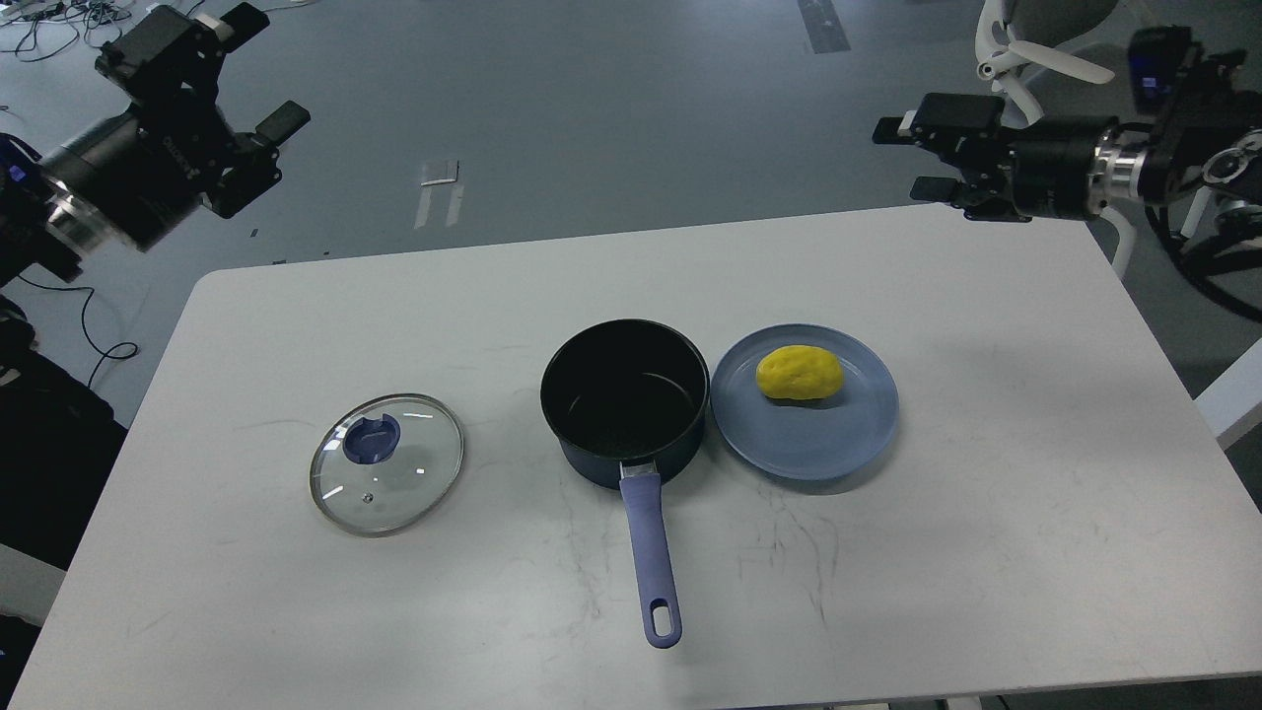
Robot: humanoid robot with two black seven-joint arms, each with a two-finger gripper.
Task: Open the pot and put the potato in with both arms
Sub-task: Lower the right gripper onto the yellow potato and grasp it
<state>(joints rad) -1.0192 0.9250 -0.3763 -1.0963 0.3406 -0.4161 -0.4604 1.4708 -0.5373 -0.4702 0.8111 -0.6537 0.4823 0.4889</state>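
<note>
From my head camera I saw the pot (625, 399) uncovered at the middle of the white table (986, 552), its blue handle pointing toward me. The glass lid (386, 463) lay flat on the table to its left, well apart. The potato (799, 373) sat on the grey-blue plate (804, 444) just right of the pot. My left gripper (258, 74) and right gripper (912, 158) hung spread and empty above the table's far corners.

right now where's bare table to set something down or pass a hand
Bare table: the wide stretch right of the plate, the far strip behind the pot, and the near-left corner below the glass lid. Crowded: the middle row, where pot and plate nearly touch, the potato sits on the plate, and the pot's handle juts toward the near edge.
</note>
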